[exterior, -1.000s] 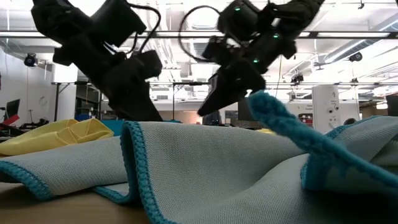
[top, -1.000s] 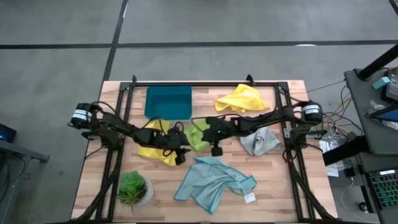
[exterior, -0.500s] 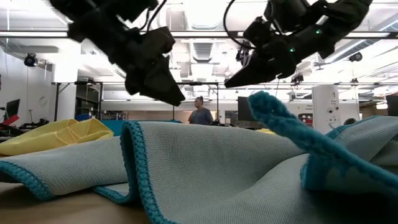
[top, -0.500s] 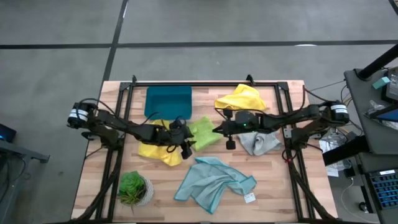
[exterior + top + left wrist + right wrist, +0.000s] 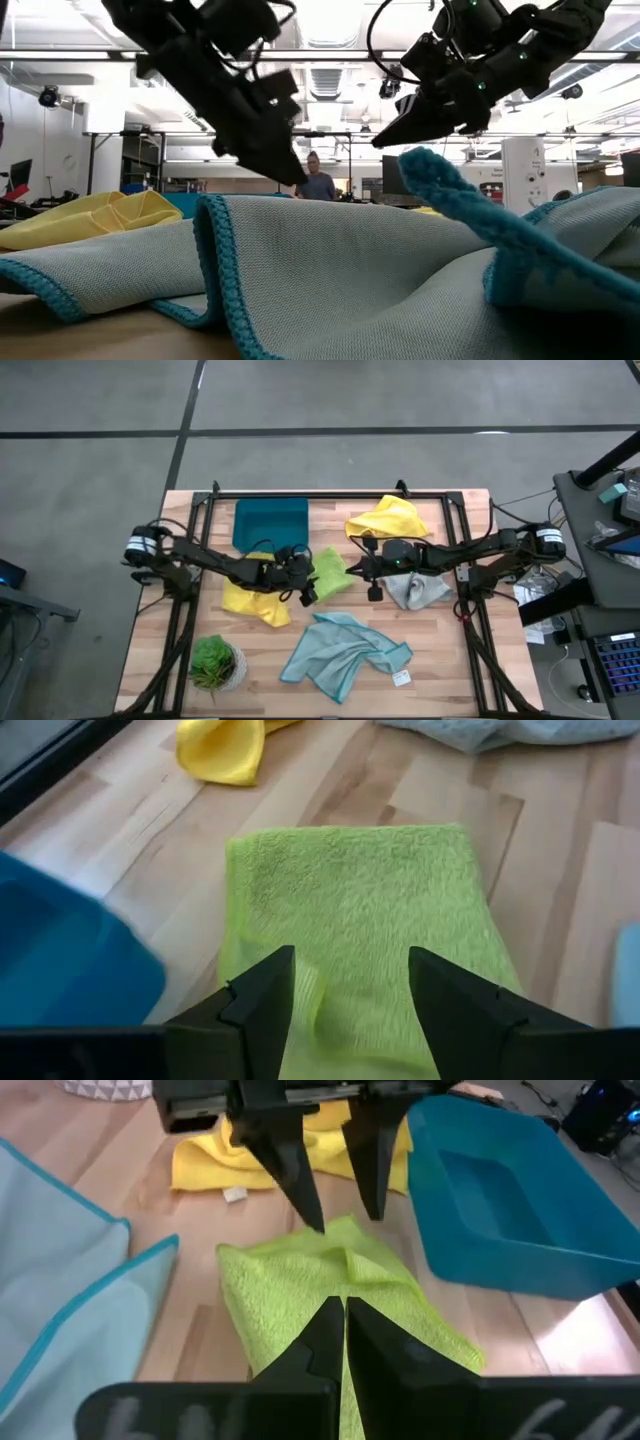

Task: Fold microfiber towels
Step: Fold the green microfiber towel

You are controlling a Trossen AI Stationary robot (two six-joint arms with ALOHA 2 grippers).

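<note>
The wooden counter (image 5: 440,660) carries the teal tray (image 5: 270,523) at the far left and five towels. The crumpled light blue towel (image 5: 345,650) lies near the front, yellow towels (image 5: 385,518) at the back just right of centre and left of centre, and a grey towel (image 5: 418,590) at the right. The lime green towel (image 5: 330,572) sits mid-counter, folded into a flat rectangle whose long axis runs away from the left gripper (image 5: 350,985), directly ahead of its jaws, which stand apart just above its nearer edge. The right gripper (image 5: 344,1312), jaws together, hovers over the opposite end. The left arm looks the better placed to adjust the fold
</note>
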